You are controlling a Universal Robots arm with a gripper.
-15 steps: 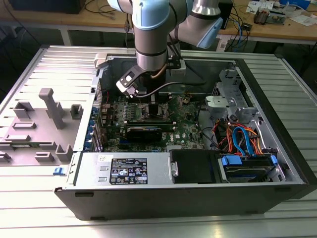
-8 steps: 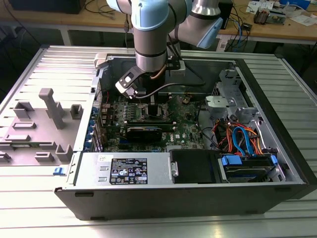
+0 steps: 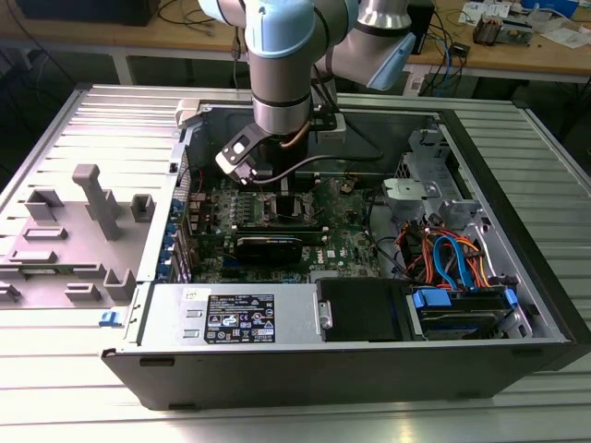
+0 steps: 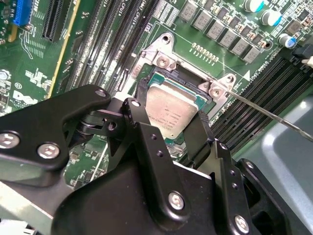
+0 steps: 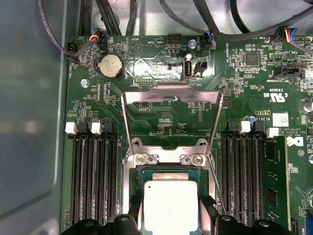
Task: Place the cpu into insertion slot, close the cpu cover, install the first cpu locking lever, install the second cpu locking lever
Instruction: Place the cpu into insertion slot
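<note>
Second wrist view had it closest: gripper (image 4: pixel 171 105) clamped on the cpu (image 4: pixel 168 111), fingers (image 4: pixel 141 95) on two opposite edges. The cpu sat square over the slot (image 5: pixel 166 170), silver top up, and looked level. I couldn't tell if it was fully seated.

Step in hand, my read: placing the cpu, nothing else done.

Cover (image 5: pixel 171 95) stood swung open just behind the slot, clear of the cpu. Lever (image 4: pixel 274 113) was unlatched, a thin wire running out past the slot's corner. Memory slots (image 5: pixel 93 176) flanked the slot on both sides.

To do it well, I'd say:
- keep the cpu flat, edges parallel to the slot rim
- drop straight down, no sideways slide on the contacts, no push
- let go only once it sits flush all round

Farther off, in the exterior view, arm (image 3: pixel 282 83) came straight down into the case (image 3: pixel 369 369).
</note>
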